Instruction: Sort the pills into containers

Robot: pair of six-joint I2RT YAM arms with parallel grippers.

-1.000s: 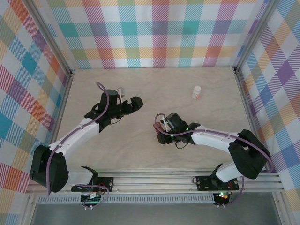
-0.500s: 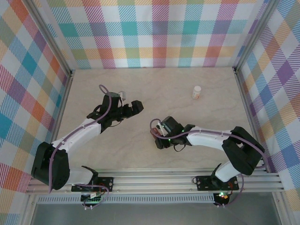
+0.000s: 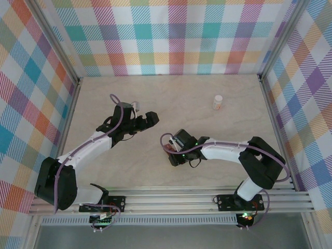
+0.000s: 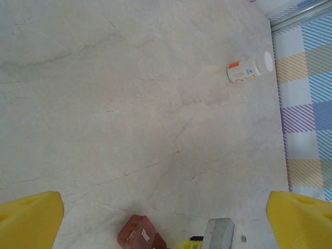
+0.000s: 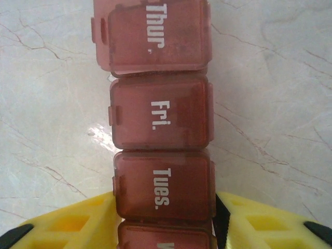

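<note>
Marbled tabletop (image 3: pixel 233 135), plaid walls. Near centre, right gripper (image 5: pixel 163 207) clamped across containers (image 5: pixel 161 116), likely steadying them flat. Left gripper (image 4: pixel 166 218) spread wide, free for picking.

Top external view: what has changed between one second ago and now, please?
The right gripper moved left and a little toward the near side, bringing the containers with it. Its fingers flank the Tues. compartment; whether they still clamp it I cannot tell. The left gripper, open, and the white bottle stayed about where they were.
</note>
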